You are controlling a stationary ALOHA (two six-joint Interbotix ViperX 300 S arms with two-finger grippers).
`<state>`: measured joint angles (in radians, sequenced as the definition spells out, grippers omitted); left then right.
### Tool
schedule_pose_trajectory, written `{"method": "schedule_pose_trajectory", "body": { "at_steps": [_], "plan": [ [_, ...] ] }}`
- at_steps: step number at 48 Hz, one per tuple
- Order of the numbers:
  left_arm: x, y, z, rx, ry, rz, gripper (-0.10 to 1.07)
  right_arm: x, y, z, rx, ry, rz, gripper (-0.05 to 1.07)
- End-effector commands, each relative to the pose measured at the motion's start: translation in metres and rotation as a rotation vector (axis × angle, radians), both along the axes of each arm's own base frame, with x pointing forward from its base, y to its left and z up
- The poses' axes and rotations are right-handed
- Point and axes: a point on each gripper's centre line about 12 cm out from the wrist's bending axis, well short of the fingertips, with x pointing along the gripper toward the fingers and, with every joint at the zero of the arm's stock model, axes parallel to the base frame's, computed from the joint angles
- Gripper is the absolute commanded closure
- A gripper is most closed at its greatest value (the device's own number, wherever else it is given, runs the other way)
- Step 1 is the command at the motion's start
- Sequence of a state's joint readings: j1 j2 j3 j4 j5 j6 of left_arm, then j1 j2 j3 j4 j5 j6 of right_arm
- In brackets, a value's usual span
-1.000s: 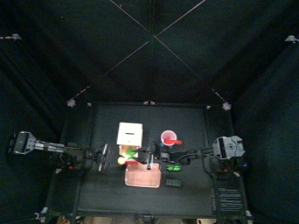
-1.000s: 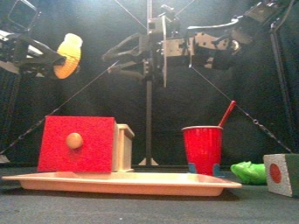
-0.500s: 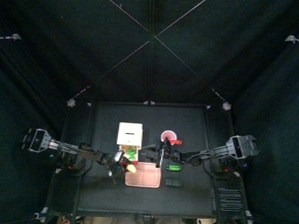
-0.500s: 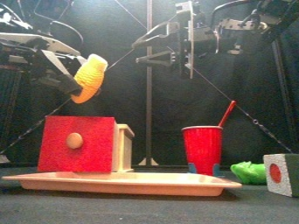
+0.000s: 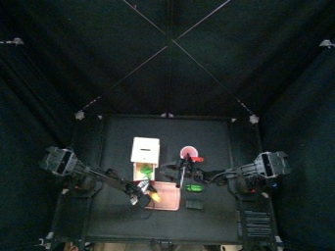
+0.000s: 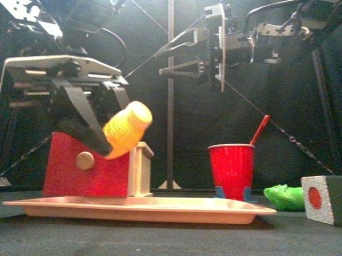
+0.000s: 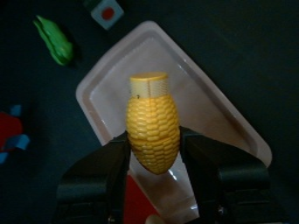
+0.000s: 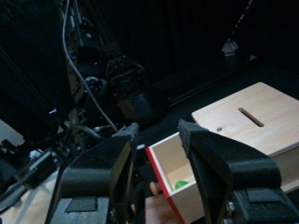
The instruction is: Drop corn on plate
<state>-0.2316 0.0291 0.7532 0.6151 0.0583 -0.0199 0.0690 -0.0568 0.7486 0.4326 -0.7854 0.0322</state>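
Note:
The corn [image 7: 152, 122], a yellow toy cob, is clamped between my left gripper's [image 7: 155, 150] jaws. It hangs tilted above the salmon-pink plate [image 7: 222, 118]. In the front view the corn [image 6: 127, 130] is held in the air over the plate [image 6: 134, 208], in front of the red box, by the left gripper [image 6: 107, 135]. From above, the corn [image 5: 155, 193] is over the plate [image 5: 167, 201]. My right gripper [image 8: 158, 136] is open and empty, held high behind the plate [image 6: 214, 55].
A box with a red face [image 6: 94, 165] and a wooden top [image 8: 251, 118] stands behind the plate's left part. A red cup [image 6: 231, 170] with a straw, a green item [image 6: 283, 195] and a small cube with a red dot [image 6: 321, 198] stand to the right.
My left gripper has come down and to the right with the corn, from high at the left to just over the plate. The right gripper has shifted only slightly.

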Motion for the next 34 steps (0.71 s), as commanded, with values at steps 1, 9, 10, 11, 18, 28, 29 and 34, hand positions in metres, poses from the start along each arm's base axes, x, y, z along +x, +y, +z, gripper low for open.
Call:
{"method": "schedule_pose_trajectory", "body": {
  "at_steps": [1,9,10,11,18,28,29,34],
  "plan": [
    [0.0111,-0.0003,0.0049,0.007,-0.008,0.013,0.14,-0.0032,-0.0013,0.0172,0.001,-0.051,-0.006,0.23],
    [0.0153,0.0000,0.0046,0.013,0.001,0.025,0.03,-0.0036,-0.0013,0.0156,0.000,-0.046,-0.006,0.23],
    [0.0157,-0.0001,0.0056,0.011,-0.001,0.026,0.02,-0.0036,-0.0013,0.0156,0.000,-0.046,-0.006,0.23],
    [0.0160,-0.0001,0.0065,0.008,-0.003,0.030,0.00,-0.0034,-0.0013,0.0151,0.000,-0.046,-0.006,0.23],
    [0.0139,0.0006,0.0066,0.003,0.003,0.039,-0.02,-0.0032,-0.0012,0.0144,0.000,-0.043,-0.006,0.23],
    [0.0091,0.0032,0.0023,0.002,0.035,0.068,-0.02,-0.0032,-0.0012,0.0144,0.000,-0.043,-0.006,0.23],
    [0.0090,0.0031,0.0022,-0.004,0.036,0.073,-0.02,-0.0032,-0.0012,0.0144,0.000,-0.043,-0.006,0.23],
    [0.0083,0.0010,0.0020,-0.030,0.044,0.093,-0.02,-0.0030,-0.0012,0.0138,0.000,-0.042,-0.006,0.23]
  ]
}}
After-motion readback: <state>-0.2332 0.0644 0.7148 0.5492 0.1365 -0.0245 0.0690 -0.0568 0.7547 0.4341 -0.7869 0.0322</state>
